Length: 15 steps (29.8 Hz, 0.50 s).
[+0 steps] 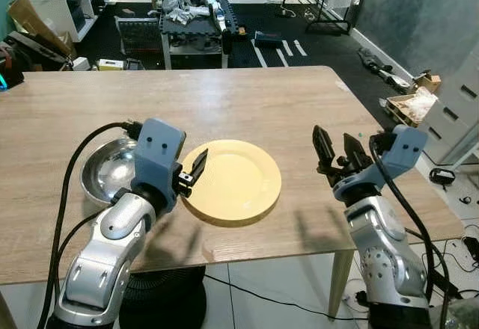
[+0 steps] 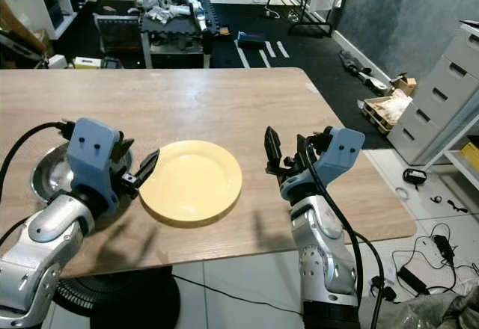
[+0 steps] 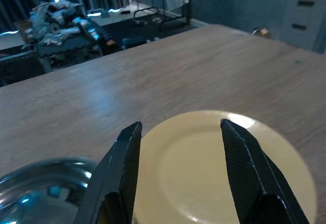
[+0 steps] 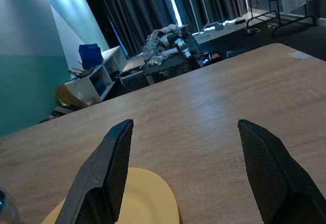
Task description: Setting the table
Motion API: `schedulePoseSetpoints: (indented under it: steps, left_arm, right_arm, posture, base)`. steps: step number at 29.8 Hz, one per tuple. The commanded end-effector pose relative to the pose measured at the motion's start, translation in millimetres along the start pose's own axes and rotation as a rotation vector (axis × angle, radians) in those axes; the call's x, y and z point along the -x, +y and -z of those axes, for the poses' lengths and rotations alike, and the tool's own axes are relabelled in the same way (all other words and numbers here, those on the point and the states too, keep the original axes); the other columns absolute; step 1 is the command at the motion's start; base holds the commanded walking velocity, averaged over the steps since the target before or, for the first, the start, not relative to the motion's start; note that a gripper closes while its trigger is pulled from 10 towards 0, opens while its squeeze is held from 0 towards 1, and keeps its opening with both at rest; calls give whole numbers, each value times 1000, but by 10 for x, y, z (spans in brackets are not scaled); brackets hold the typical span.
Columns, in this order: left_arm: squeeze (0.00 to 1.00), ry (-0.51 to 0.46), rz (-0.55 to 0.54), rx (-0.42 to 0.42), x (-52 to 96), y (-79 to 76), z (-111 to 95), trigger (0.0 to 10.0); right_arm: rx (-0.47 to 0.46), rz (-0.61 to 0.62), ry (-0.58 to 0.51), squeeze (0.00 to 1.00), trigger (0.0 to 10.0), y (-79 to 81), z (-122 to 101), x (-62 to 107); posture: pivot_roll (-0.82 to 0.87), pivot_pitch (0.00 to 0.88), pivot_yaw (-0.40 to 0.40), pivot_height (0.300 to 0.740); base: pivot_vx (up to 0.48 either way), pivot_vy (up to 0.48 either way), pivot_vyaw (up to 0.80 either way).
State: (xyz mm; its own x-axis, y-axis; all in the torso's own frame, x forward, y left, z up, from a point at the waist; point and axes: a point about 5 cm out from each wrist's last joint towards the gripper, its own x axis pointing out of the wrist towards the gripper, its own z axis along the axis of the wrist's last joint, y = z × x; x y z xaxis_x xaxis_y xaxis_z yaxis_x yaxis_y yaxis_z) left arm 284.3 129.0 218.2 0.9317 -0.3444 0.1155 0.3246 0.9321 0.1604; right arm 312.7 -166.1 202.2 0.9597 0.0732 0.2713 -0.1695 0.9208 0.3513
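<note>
Yellow plate (image 1: 233,181) on table (image 1: 247,105); left fingers (image 3: 119,168) spread over rim; right fingers (image 4: 109,168) wide, empty.

Wooden table (image 1: 247,97) carried two items — a yellow plate (image 1: 232,181) and, beside it, a steel bowl (image 1: 105,168).

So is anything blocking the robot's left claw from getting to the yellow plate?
No, nothing visible is in the way. The left gripper is open, right at the near-left edge of the round yellow plate on the wooden table. The shiny metal bowl sits off to the plate's left, behind that arm.
</note>
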Motion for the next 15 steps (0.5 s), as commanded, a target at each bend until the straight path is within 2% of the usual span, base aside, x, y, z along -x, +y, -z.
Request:
schedulePoseSetpoints:
  steps: [1, 11, 12, 13, 15]
  left_arm:
    - [0, 12, 9, -6, 12, -10, 23, 10000]
    - [0, 18, -26, -25, 4, 28, 63, 10000]
    - [0, 18, -36, -38, 2, 48, 63, 10000]
    - [0, 18, -36, -38, 2, 48, 63, 10000]
    - [0, 37, -76, -108, -10, 157, 91, 10000]
  right_arm:
    - [9, 11, 8, 0, 10000, -32, 22, 28]
    - [38, 3, 59, 0, 10000, -34, 103, 13]
    - [29, -10, 133, 0, 10000, -25, 201, 16]
    - [29, -10, 133, 0, 10000, -25, 201, 16]
    - [3, -71, 324, 0, 10000, 24, 491, 91]
  posture:
    - [14, 20, 29, 740]
    - [17, 17, 18, 740]
    - [17, 17, 15, 740]
    - [17, 17, 15, 740]
    - [19, 19, 12, 740]
  base:
    - [0, 0, 0]
    - [0, 0, 0]
    - [0, 0, 0]
    - [0, 0, 0]
    - [0, 0, 0]
